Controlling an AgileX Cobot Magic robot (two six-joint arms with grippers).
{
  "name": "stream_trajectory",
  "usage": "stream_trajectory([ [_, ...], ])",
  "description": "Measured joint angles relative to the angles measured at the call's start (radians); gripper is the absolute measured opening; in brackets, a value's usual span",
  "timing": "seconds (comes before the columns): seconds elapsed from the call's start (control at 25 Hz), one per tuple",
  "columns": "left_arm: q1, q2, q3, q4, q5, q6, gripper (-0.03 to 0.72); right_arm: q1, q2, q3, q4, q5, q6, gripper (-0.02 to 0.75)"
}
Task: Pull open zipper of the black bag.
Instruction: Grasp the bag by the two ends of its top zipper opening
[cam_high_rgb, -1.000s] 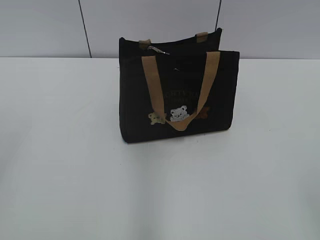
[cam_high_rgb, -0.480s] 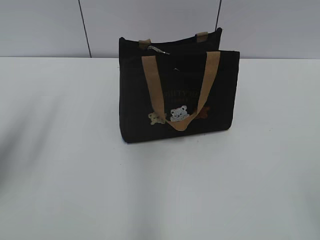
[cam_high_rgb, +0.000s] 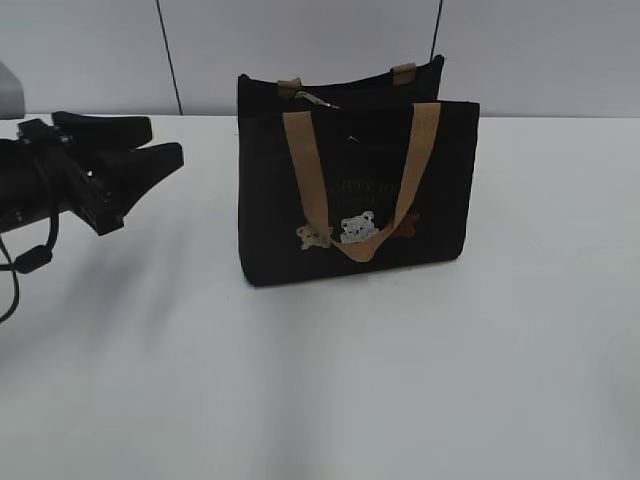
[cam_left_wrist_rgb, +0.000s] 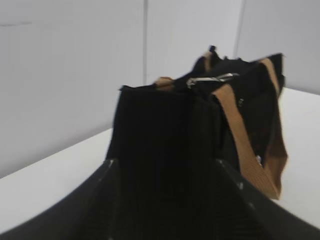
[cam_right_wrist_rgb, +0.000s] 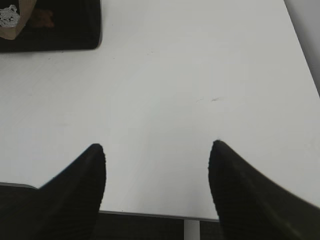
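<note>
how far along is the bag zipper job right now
Nothing looks done: the silvery pull tab sits at the left end of the black bag, and the zipper appears closed. In hand: the left pincer, open and empty, hangs beside the bag's left side without touching it. The right pincer is open over bare table, away from the bag. Left: reach the tab, grip it, pull along the top.

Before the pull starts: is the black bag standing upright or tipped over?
Upright. The black bag stands on its flat base on the white table, top edge level, one tan handle draped down its front.
</note>
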Motion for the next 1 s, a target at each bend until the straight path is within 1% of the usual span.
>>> stream_trajectory([
  [0.12,0.044,0.106,-0.167,0.257,-0.006,-0.105,0.436,0.0,0.0,0.0,0.0,0.0,0.0,0.489],
  [0.16,0.054,0.143,-0.231,0.32,-0.008,-0.143,0.436,0.0,0.0,0.0,0.0,0.0,0.0,0.489],
  [0.28,0.073,0.24,-0.415,0.447,-0.008,-0.278,0.436,0.0,0.0,0.0,0.0,0.0,0.0,0.489],
  [0.44,0.072,0.367,-0.662,0.589,-0.01,-0.437,0.436,0.0,0.0,0.0,0.0,0.0,0.0,0.489],
  [0.56,0.061,0.447,-0.796,0.656,-0.015,-0.53,0.436,0.0,0.0,0.0,0.0,0.0,0.0,0.489],
  [0.68,0.039,0.504,-0.896,0.691,-0.027,-0.579,0.436,0.0,0.0,0.0,0.0,0.0,0.0,0.489],
  [0.8,0.014,0.545,-0.957,0.699,-0.034,-0.607,0.436,0.0,0.0,0.0,0.0,0.0,0.0,0.489],
  [1.0,-0.015,0.587,-1.001,0.701,-0.038,-0.613,0.433,0.0,0.0,0.0,0.0,0.0,0.0,0.487],
])
